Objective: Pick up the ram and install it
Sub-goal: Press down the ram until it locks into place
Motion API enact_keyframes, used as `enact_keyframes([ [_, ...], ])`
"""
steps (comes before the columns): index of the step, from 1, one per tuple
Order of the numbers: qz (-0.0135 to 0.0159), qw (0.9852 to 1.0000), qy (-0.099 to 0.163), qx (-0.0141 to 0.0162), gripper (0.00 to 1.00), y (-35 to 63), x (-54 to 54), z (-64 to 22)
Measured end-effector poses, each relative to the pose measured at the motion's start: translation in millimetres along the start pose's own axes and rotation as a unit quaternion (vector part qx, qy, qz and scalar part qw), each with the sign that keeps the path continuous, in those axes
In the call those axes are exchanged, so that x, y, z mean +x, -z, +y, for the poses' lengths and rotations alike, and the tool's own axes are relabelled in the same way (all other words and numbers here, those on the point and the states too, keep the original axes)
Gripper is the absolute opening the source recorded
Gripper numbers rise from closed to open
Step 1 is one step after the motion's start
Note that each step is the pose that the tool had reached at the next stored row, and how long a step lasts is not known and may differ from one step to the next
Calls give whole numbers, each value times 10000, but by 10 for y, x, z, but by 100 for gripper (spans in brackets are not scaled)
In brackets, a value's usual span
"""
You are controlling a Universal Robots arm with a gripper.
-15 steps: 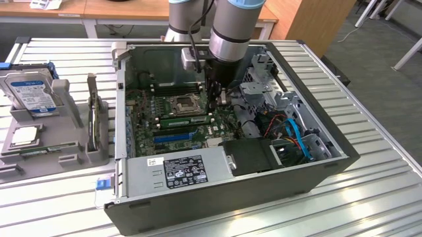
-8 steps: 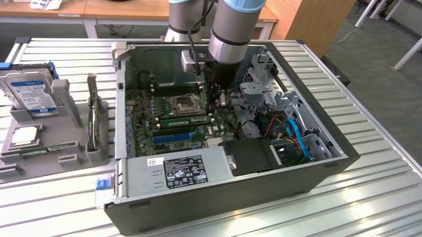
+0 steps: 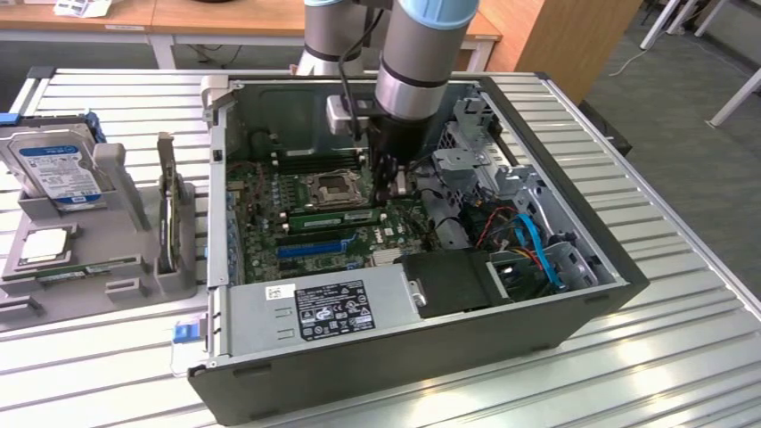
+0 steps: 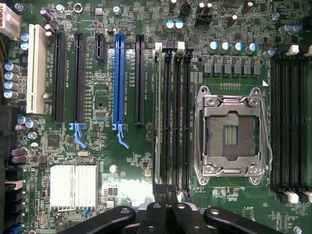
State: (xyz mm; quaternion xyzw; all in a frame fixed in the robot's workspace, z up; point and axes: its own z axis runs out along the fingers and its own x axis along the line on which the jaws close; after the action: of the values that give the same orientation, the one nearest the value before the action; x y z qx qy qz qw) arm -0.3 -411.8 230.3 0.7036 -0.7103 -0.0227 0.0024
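Observation:
The ram (image 3: 335, 217) is a thin green stick standing on edge in a black slot of the motherboard, just in front of the CPU socket in the open computer case (image 3: 571, 223). From the wrist view I look down on its narrow top edge (image 4: 157, 112), in the slot of that bank nearest the blue expansion slot (image 4: 118, 78). My gripper (image 3: 393, 192) hangs low inside the case over one end of this slot bank. Its black fingertips (image 4: 167, 202) are shut together, nothing showing between them, just beside the ram's end. I cannot tell whether they touch it.
The CPU socket (image 4: 231, 131) lies between two banks of black memory slots (image 4: 290, 122). A silver heat sink (image 4: 73, 187) and a power supply (image 3: 321, 308) sit nearby. A blue cable and other wires lie in the case's right side. A hard drive (image 3: 53, 165) stands on a grey fixture (image 3: 119, 285) outside.

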Motion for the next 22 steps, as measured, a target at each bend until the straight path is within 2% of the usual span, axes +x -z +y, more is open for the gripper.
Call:
enact_keyframes([
  [22,-1,10000,0,0,10,-46,1,-2],
])
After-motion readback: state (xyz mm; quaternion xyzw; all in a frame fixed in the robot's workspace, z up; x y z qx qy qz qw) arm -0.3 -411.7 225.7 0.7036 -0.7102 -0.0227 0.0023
